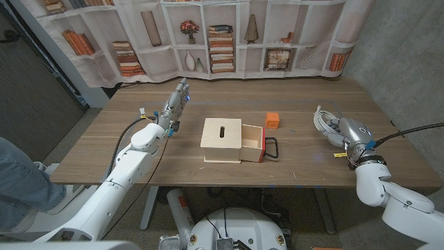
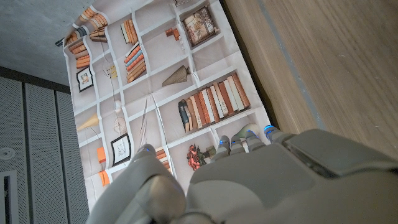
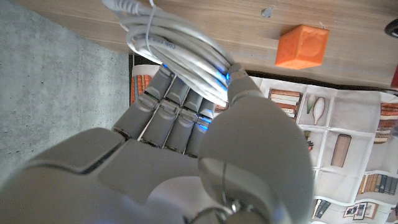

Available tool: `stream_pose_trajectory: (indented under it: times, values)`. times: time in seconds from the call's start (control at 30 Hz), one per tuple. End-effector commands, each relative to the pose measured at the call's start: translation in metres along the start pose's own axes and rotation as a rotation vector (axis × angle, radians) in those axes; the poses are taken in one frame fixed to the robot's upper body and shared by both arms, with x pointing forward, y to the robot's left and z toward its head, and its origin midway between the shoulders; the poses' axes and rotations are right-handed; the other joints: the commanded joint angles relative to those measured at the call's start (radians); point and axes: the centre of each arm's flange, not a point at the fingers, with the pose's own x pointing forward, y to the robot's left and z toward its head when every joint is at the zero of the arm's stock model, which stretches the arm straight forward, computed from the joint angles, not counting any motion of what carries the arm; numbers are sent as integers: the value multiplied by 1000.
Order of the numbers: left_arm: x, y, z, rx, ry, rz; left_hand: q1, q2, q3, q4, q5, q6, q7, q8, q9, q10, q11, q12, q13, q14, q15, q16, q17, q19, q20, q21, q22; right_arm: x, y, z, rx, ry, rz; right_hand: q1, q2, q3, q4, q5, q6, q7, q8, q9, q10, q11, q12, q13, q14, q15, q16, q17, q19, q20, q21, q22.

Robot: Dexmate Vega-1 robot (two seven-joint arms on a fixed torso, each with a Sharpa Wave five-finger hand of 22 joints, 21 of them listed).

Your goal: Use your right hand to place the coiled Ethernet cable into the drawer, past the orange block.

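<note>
Right hand (image 3: 186, 124) gripping glossy white coiled cable (image 3: 177, 46); matte orange cube (image 3: 303, 46) on the table

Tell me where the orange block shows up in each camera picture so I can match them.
Head view: orange block on the table, just beyond the open drawer.
Left wrist view: not in it.
Right wrist view: orange block on the wood past the coiled Ethernet cable in the right robot hand.
Shared landmark: the bookshelf backdrop.

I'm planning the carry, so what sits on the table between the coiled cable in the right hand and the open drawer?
In the head view, the orange block stands between the cable in the right hand and the drawer; otherwise bare wood.
</note>
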Motion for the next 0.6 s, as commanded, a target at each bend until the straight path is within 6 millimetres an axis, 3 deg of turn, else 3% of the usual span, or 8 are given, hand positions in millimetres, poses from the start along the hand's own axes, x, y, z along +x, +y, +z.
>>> stream_pose_trajectory:
  times: [0.03, 0.6]
  values:
    - [-1, 0, 3, 3, -5, -2, 7, 5, -5, 3, 5, 4, 3, -2, 2, -3, -4, -2, 4, -93, -6, -1, 4, -220, 7, 8, 3, 5, -9, 4, 114, -50, -10, 127, 113, -8, 0, 5, 95, -85, 2, 2, 25, -12, 3, 1, 5, -73, -3, 4, -4, -81, 8, 5]
    - [-11, 3, 5, 12, -10, 11, 10, 7, -9, 3, 5, 3, 2, -3, 2, -3, -4, -2, 4, -94, -4, -1, 4, -220, 7, 8, 3, 4, -14, 10, 240, -100, -13, 136, 112, -17, 0, 6, 100, -80, -1, 2, 33, -11, 2, -3, 13, -73, -2, 8, -1, -80, 20, 8]
